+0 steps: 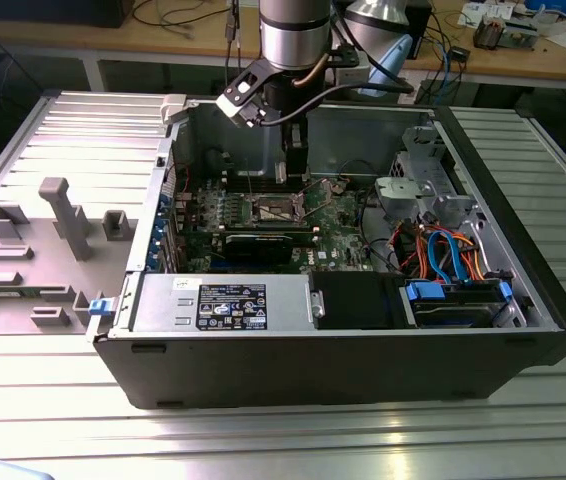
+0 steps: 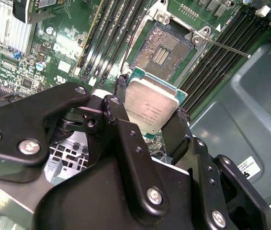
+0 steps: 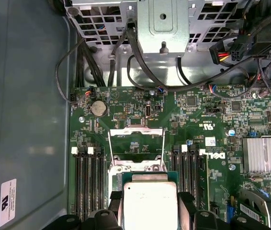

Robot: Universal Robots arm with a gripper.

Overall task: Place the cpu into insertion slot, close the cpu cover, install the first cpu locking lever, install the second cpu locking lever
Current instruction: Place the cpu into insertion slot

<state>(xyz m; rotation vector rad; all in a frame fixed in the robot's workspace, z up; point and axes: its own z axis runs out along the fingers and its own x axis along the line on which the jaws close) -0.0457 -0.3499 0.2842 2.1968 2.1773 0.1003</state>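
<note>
Fingers clamp the cpu by two opposite edges, the gripper hanging at about one o'clock of the insertion slot in the exterior view. The cpu cover seems raised open.

The cpu has a dull silver-grey top with a thin green edge. The hand is matt black with silvery screw heads. The insertion slot is dark, dotted with a fine golden-brown grid, inside a silvery rim. The cpu cover is bare silver. The motherboard is deep green, speckled black and silver; its memory slots are black with white end clips. The heat sink is pale silver with fine parallel ribs. In the exterior view the computer case is dark grey, the cables orange, blue and red, the surface silver-grey with long straight grooves
</note>
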